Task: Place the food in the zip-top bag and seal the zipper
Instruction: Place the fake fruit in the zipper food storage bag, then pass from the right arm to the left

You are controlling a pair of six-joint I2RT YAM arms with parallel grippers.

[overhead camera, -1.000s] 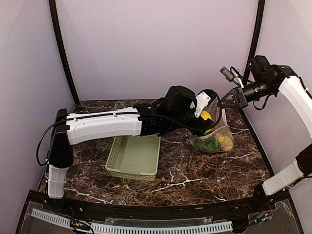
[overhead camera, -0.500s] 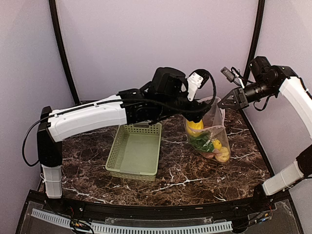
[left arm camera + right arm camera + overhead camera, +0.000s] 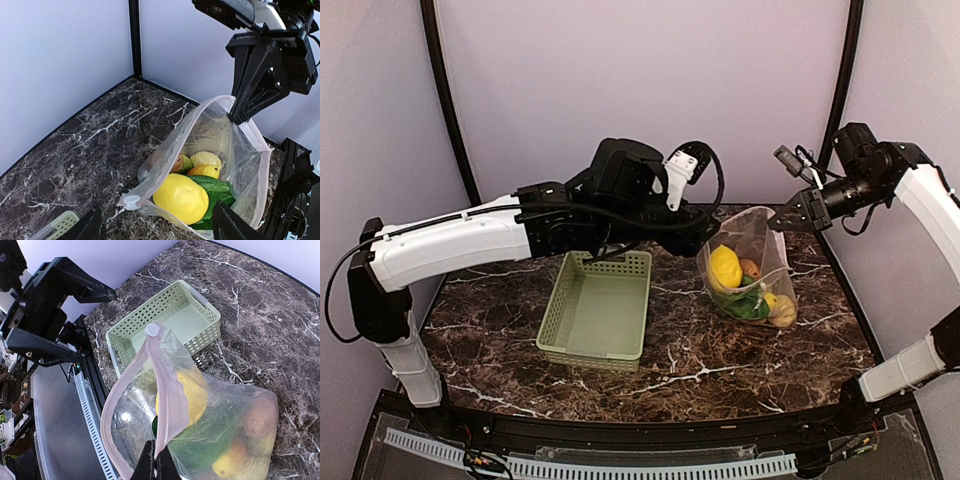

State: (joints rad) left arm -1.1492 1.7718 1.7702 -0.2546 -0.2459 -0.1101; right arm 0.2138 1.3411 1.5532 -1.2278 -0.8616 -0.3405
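The right gripper [image 3: 789,219] is clenched on the upper rim of the zip-top bag [image 3: 760,245] and holds it up with the mouth open. The bag's bottom hangs above the marble table [image 3: 720,355], just beside the green lattice basket [image 3: 549,318]. The food is inside the bag: a yellow lemon [image 3: 725,267] on top, with a green vegetable [image 3: 216,188] and an orange-yellow fruit [image 3: 204,171] beside it. The pinkish zipper [image 3: 168,385] is not sealed, and its white slider tab [image 3: 151,330] sits at the end near the basket. The left gripper [image 3: 156,218] hangs near the bag's mouth, its fingers spread and grasping nothing.

The bottom edge cuts off the left claw [image 3: 157,227].
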